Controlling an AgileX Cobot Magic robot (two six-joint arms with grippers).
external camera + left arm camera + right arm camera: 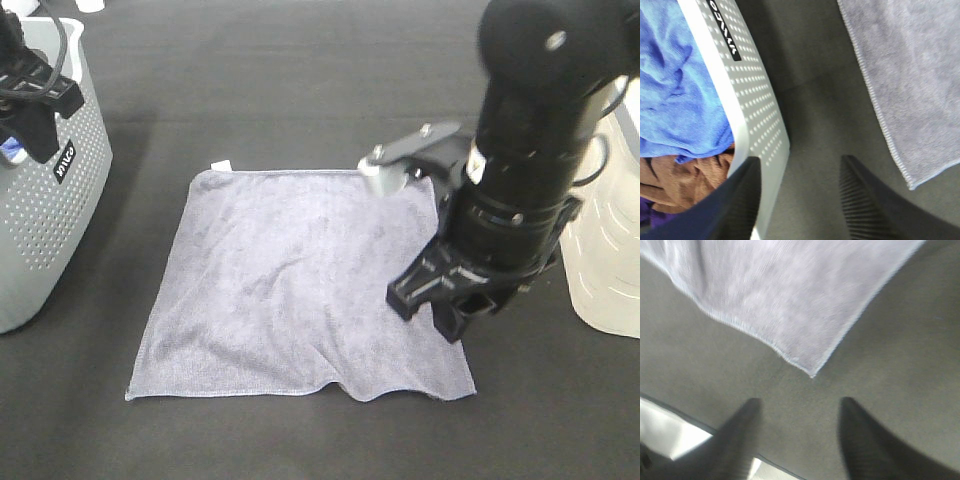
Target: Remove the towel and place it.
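The grey-lavender towel point(300, 285) lies spread flat on the dark table, its small white tag point(221, 165) at the far left corner. It also shows in the left wrist view point(912, 75) and the right wrist view point(790, 285). My right gripper point(450, 305) hangs over the towel's right edge; its wrist view shows it point(799, 440) open and empty, above bare table just off a towel corner. My left gripper point(800, 205) is open and empty, one finger point(740, 200) over the grey perforated basket's wall point(755, 115).
The grey perforated basket point(60, 200) stands at the left edge, holding a bright blue cloth point(675, 85) and a brown cloth point(685, 182). A white container point(610, 230) stands at the right edge. Dark table point(300, 90) lies behind the towel.
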